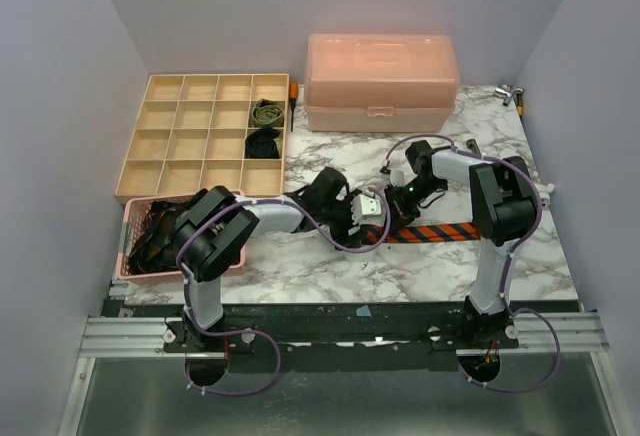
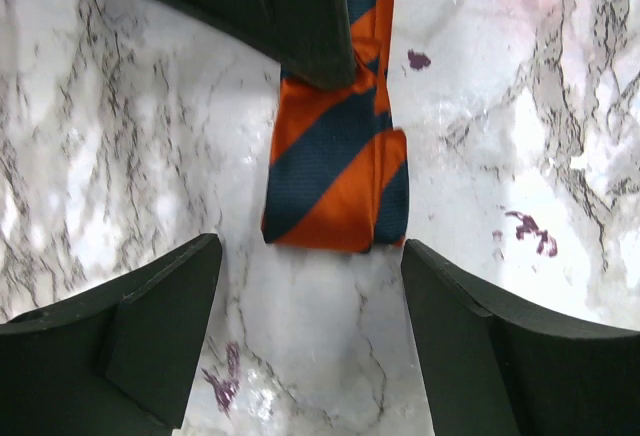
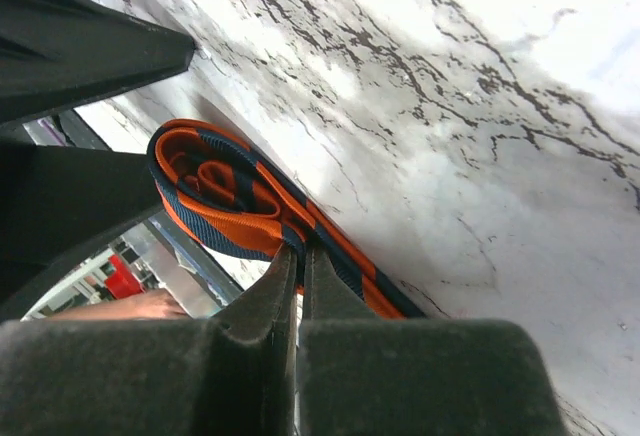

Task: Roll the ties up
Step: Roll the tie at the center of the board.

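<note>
An orange-and-navy striped tie [image 1: 432, 232] lies on the marble table, its left end partly rolled. My right gripper [image 1: 393, 218] is shut on the tie just beside the small roll [image 3: 215, 196]; in the right wrist view the fingertips [image 3: 290, 271] pinch the fabric. My left gripper [image 1: 368, 212] is open and empty, facing the rolled end [image 2: 335, 191], which sits just beyond its fingers [image 2: 160, 301], not between them. A rolled olive tie [image 1: 267, 112] and a rolled black tie [image 1: 263, 144] sit in the wooden divider tray [image 1: 190, 136].
A pink basket [image 1: 128, 246] of dark ties stands at the near left. A pink lidded box [image 1: 381, 81] stands at the back. Small tools [image 1: 510, 94] lie at the back right corner. Purple cables run along both arms.
</note>
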Action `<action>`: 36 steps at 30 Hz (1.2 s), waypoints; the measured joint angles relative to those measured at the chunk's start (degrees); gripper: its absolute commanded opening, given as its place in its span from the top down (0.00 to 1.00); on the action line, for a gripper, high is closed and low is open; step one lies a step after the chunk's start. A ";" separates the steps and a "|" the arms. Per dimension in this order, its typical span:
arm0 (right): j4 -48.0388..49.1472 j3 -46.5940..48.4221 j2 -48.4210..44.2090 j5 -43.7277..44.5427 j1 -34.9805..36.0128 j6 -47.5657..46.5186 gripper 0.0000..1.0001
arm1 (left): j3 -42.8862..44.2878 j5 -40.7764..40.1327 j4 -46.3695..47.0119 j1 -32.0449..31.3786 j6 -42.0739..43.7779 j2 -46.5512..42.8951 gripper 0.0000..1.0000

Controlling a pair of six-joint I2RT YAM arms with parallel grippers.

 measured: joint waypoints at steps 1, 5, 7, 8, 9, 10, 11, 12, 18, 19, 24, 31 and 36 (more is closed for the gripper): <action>0.07 -0.17 0.20 0.13 -0.02 0.17 1.00 | -1.73 0.44 1.01 0.37 -0.79 -0.74 0.21; 0.37 -0.37 0.22 0.35 -0.02 0.59 1.00 | -5.29 1.49 6.14 0.81 -2.25 -1.68 0.17; 0.48 -0.46 0.22 0.31 -0.02 0.83 1.00 | -6.49 2.14 8.74 0.81 -2.67 -1.68 0.16; 0.52 -0.50 0.22 0.26 -0.02 0.92 1.00 | -7.02 2.34 9.70 0.81 -2.80 -1.68 0.14; 0.55 -0.52 0.22 0.22 -0.02 0.96 1.00 | -7.39 2.47 10.69 0.79 -3.02 -1.68 0.13; 0.55 -0.52 0.22 0.17 -0.02 0.96 1.00 | -7.61 2.47 11.26 0.74 -3.17 -1.68 0.13; 0.55 -0.52 0.22 0.13 -0.02 0.94 1.00 | -7.76 2.47 11.74 0.63 -3.37 -1.68 0.13; 0.55 -0.52 0.22 0.04 -0.02 0.92 1.00 | -7.80 2.43 12.13 0.48 -3.41 -1.66 0.13; 0.15 -0.26 0.22 -0.28 -0.02 0.17 1.00 | -5.97 1.51 13.09 -1.03 -3.58 0.15 0.35; 0.02 -0.15 0.22 -0.37 -0.02 -0.09 1.00 | -5.38 1.31 13.09 -1.09 -3.39 0.55 0.40; -0.79 0.98 0.15 -0.94 0.00 -1.09 1.00 | -4.70 0.92 12.70 -1.25 -1.90 0.96 0.62; -2.60 1.84 -1.70 -2.43 -0.02 -1.70 1.00 | -4.48 0.74 12.15 -1.25 -1.14 0.90 0.80; -2.93 1.77 -1.99 -2.32 0.00 -1.79 1.00 | -3.28 0.76 9.68 -1.25 -1.36 0.90 0.80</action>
